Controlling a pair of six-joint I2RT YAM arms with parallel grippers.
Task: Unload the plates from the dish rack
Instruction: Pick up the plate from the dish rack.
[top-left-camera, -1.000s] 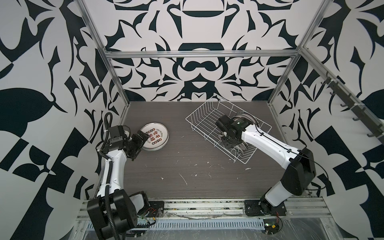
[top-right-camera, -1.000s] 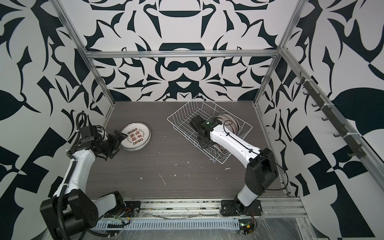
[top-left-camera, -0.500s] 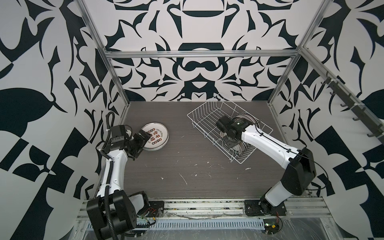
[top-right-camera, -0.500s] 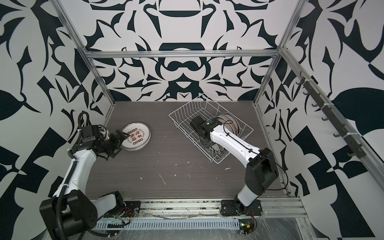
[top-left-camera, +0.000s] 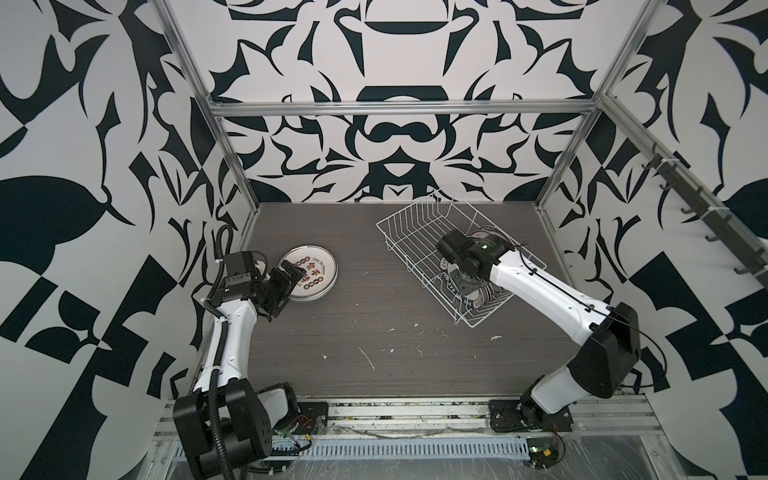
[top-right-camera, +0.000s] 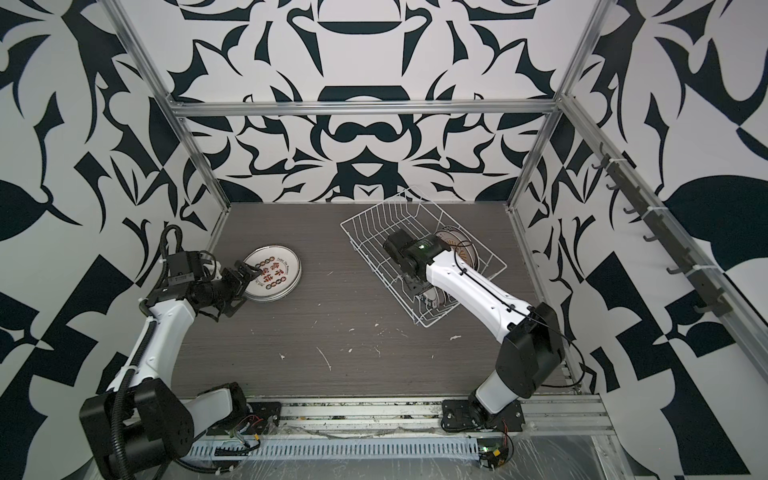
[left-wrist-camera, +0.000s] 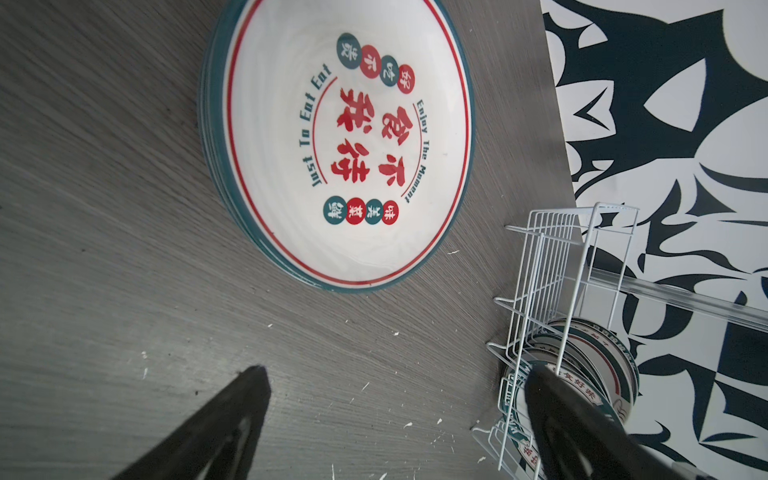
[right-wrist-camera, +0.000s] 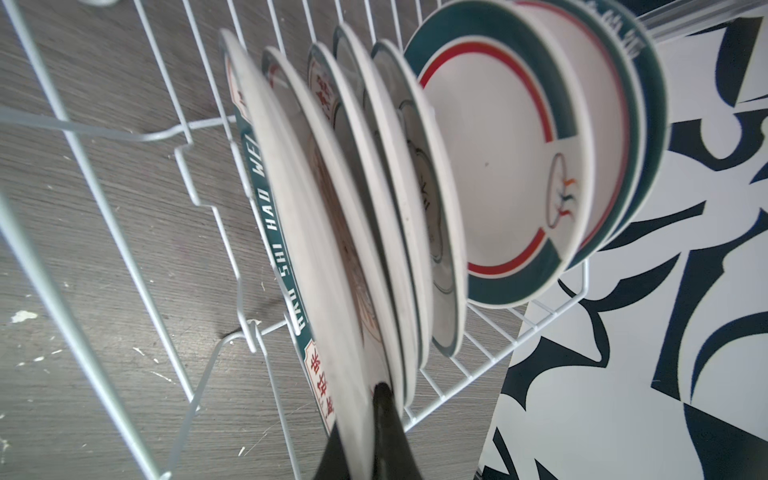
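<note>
Nearest the robot's base, the other plates (right-wrist-camera: 399, 174) stood on edge, packed close in the near right end of the dish rack (top-left-camera: 415, 237). At the open end of that row, the right fingers (right-wrist-camera: 384, 419) were pressed together on the rim of the end plate (right-wrist-camera: 299, 249), one finger on each face, as the right wrist view showed. That plate stood upright in its slot, its faces turned along the row.

The fingers came at it from above. By my reading, the lift therefore had to run straight up in the plate's own plane until the rim cleared the slot wires and the raised side, and only then swing away. A pull along the row risked dragging it against its neighbour.

About level with it, well apart across the table (top-left-camera: 374, 332) to the robot's left, the stack of unloaded plates (top-left-camera: 309, 272) lay flat and face up. The left fingers (top-left-camera: 292, 275) were spread wide and empty at its rim. The right arm was the nearer to the rack, the left to the stack. Farther off, the rack's bare slots ran on toward its far end.
</note>
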